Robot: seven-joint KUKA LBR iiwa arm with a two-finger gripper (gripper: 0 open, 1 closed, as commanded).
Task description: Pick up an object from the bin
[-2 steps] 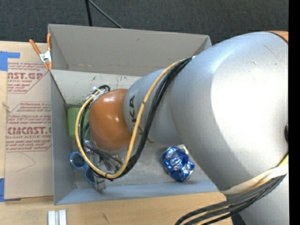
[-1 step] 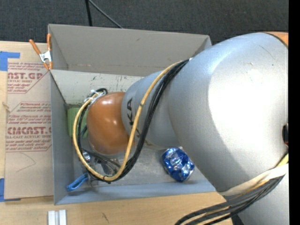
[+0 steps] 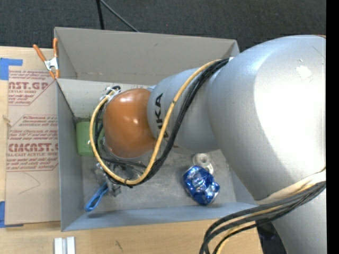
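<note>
**Bin and contents, viewed from above.** One grey metal bin (image 3: 68, 157) holds four loose things that can be counted; the arm (image 3: 212, 115) covers the middle of the floor.

(a) One green block (image 3: 83, 137) lies at 9 o'clock, against the left wall and partly under the orange wrist cover (image 3: 126, 121).

(b) One slim blue piece (image 3: 96, 199) lies at 7 o'clock, in the near-left corner. It is tilted, with its lower end towards the corner.

(c) One crumpled blue packet (image 3: 201, 185), shiny with pale flecks, lies at 5 o'clock near the front wall.

(d) One small pale ring-like piece (image 3: 202, 160) lies at 4 o'clock, just beside the packet's upper edge. Whether the two touch cannot be told.

In all there are two blue things, one green and one pale.

**Gripper.** The gripper (image 3: 107, 186) is low in the bin at 7 o'clock, below the orange cover and its loop of yellow and black cables (image 3: 139, 176). Its tip is just beside the upper end of the slim blue piece. Whether it is open, closed or gripping that piece cannot be told, as the dark mechanism hides this.
</note>
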